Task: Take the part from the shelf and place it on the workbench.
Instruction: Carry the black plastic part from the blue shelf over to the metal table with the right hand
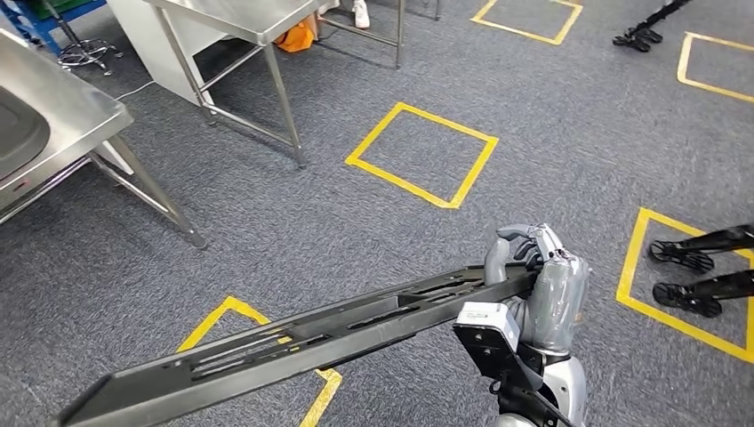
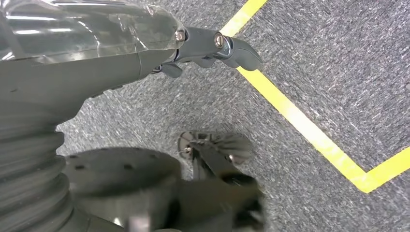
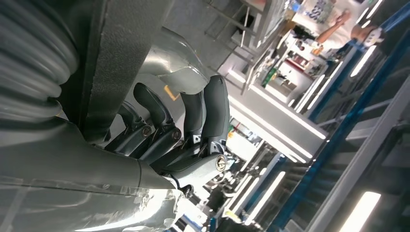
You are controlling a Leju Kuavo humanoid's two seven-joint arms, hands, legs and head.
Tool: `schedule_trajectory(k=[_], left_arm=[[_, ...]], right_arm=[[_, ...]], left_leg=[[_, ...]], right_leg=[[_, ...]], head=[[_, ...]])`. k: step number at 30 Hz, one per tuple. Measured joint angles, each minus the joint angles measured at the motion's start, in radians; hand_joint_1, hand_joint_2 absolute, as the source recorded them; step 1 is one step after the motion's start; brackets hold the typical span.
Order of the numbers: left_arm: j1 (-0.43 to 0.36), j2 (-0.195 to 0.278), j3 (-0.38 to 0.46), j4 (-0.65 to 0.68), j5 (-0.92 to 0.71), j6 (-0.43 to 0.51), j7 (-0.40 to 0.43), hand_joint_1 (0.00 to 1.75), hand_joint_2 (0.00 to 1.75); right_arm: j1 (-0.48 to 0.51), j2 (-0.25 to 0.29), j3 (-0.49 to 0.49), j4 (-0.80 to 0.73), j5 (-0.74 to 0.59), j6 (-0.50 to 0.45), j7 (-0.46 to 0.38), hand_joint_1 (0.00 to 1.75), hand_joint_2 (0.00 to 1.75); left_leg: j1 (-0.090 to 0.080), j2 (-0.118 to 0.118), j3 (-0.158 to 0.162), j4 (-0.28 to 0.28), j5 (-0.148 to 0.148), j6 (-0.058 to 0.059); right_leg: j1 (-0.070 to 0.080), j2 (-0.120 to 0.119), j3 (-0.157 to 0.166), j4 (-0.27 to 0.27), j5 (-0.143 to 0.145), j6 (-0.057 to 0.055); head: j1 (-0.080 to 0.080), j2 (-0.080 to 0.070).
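The step in hand is judged to be transport: the part (image 1: 302, 342) is off the shelf and not yet on the workbench. The part is a long, dark, slotted metal bar. It is carried roughly level above the carpeted floor (image 1: 293, 222), running from the right hand (image 1: 538, 276) across toward the lower left of the head view.

Right hand: the fingers (image 3: 212, 113) are curled around one end of the part, with the thumb on the opposite face. The hand is grasping the part.

Left hand (image 2: 145, 48): it hangs over the floor beside a yellow tape line (image 2: 300, 125). One finger extends forward. Nothing is visible in it, and the fingers are released.

The steel surface (image 1: 53, 116) at the upper left of the head view is judged the likely workbench. A second steel table (image 1: 249, 18) stands behind it.

The next move calls for the following:
- Turn toward the steel surface and close the distance.
- Keep the long free end clear of the table legs.
- Lower the part flat before releasing.

Containers: there is a dark recessed shape at the near surface. Whether it is a container, and what it might hold, cannot be determined.
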Motion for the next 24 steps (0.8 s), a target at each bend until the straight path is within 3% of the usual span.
schedule_trajectory(k=[2, 4, 6, 9, 10, 11, 12, 14, 16, 17, 19, 21, 24], left_arm=[[0.000, 0.000, 0.000, 0.000, 0.000, 0.000, 0.000, 0.00, 1.75], [0.002, 0.000, 0.000, 0.000, 0.000, 0.000, 0.000, 0.00, 1.75], [0.001, -0.001, 0.000, 0.000, 0.000, 0.000, 0.000, 0.00, 1.75], [0.000, -0.001, 0.000, 0.000, 0.000, 0.000, 0.000, 0.00, 1.75], [0.000, -0.001, 0.000, 0.000, 0.000, 0.000, 0.000, 0.00, 1.75], [0.000, -0.001, 0.000, 0.000, 0.000, 0.000, 0.000, 0.00, 1.75], [0.000, -0.001, 0.001, 0.000, 0.000, 0.000, 0.000, 0.00, 1.75], [0.000, -0.001, 0.002, 0.000, 0.000, 0.000, 0.000, 0.00, 1.75], [-0.001, -0.001, 0.003, 0.000, 0.000, 0.000, 0.000, 0.00, 1.75], [-0.001, -0.001, 0.003, 0.000, 0.000, 0.000, 0.000, 0.00, 1.75], [-0.001, -0.001, 0.004, 0.000, -0.002, 0.000, 0.000, 0.00, 1.75], [-0.001, 0.000, 0.005, 0.000, -0.003, 0.000, 0.001, 0.00, 1.75], [-0.002, 0.000, 0.006, 0.000, -0.005, 0.000, 0.002, 0.00, 1.75]], right_arm=[[0.000, 0.000, 0.000, 0.000, 0.001, 0.000, 0.000, 1.75, 1.75], [-0.001, 0.000, 0.000, 0.000, 0.003, 0.000, 0.000, 1.75, 1.75], [-0.001, 0.000, 0.000, 0.000, 0.003, 0.000, 0.000, 1.75, 1.75], [0.000, 0.000, -0.002, 0.000, 0.003, 0.000, 0.000, 1.75, 1.75], [0.001, 0.000, -0.003, 0.000, 0.003, 0.000, 0.001, 1.75, 1.75], [0.002, 0.000, -0.004, 0.000, 0.003, 0.000, 0.001, 1.75, 1.75], [0.002, 0.000, -0.004, 0.000, 0.003, 0.000, 0.000, 1.75, 1.75], [0.001, 0.000, -0.005, 0.000, 0.003, 0.000, 0.000, 1.75, 1.75], [0.001, 0.000, -0.005, 0.000, 0.003, 0.000, 0.000, 1.75, 1.75], [0.001, 0.000, -0.005, 0.000, 0.003, 0.000, 0.000, 1.75, 1.75], [0.002, 0.000, -0.006, 0.000, 0.004, 0.000, 0.001, 1.75, 1.75], [0.001, 0.000, -0.006, 0.000, 0.006, 0.000, 0.001, 1.75, 1.75], [0.001, 0.001, -0.006, 0.000, 0.007, 0.000, 0.000, 1.75, 1.75]], left_leg=[[-0.007, 0.012, 0.019, -0.049, 0.009, 0.009], [-0.009, 0.000, 0.018, -0.054, 0.011, 0.021], [-0.006, -0.012, 0.024, -0.065, 0.016, 0.034], [-0.006, -0.027, 0.028, -0.070, 0.018, 0.048], [-0.008, -0.034, 0.028, -0.069, 0.017, 0.050], [-0.009, -0.041, 0.029, -0.067, 0.016, 0.051], [-0.010, -0.050, 0.030, -0.066, 0.014, 0.051], [-0.009, -0.067, 0.034, -0.062, 0.010, 0.048], [-0.011, -0.081, 0.031, -0.055, 0.006, 0.040], [-0.010, -0.087, 0.029, -0.053, 0.005, 0.035], [-0.009, -0.098, 0.026, -0.053, 0.005, 0.024], [-0.009, -0.083, 0.019, -0.029, -0.013, 0.012], [-0.003, -0.044, -0.054, 0.131, -0.097, -0.008]], right_leg=[[0.003, -0.008, 0.004, 0.000, -0.004, 0.010], [0.001, -0.016, 0.009, -0.003, -0.008, 0.022], [-0.002, 0.002, 0.003, 0.027, -0.032, 0.030], [-0.004, 0.046, -0.083, 0.206, -0.121, 0.034], [-0.003, 0.050, -0.113, 0.261, -0.136, 0.034], [-0.003, 0.052, -0.129, 0.282, -0.132, 0.034], [-0.003, 0.054, -0.127, 0.266, -0.108, 0.032], [-0.004, 0.069, -0.079, 0.144, -0.032, 0.025], [-0.004, 0.094, -0.036, 0.035, 0.011, 0.021], [-0.002, 0.102, -0.029, 0.013, 0.014, 0.020], [-0.001, 0.095, -0.026, 0.008, 0.014, 0.015], [-0.005, 0.080, -0.021, 0.000, 0.018, 0.006], [-0.007, 0.052, -0.017, -0.005, 0.017, -0.004]], head=[[0.001, 0.000], [0.001, 0.000], [0.005, 0.000], [0.015, 0.000], [0.016, 0.000], [0.018, 0.000], [0.018, 0.000], [0.020, 0.000], [0.021, 0.000], [0.020, 0.000], [0.019, 0.000], [0.015, 0.000], [0.002, 0.000]])
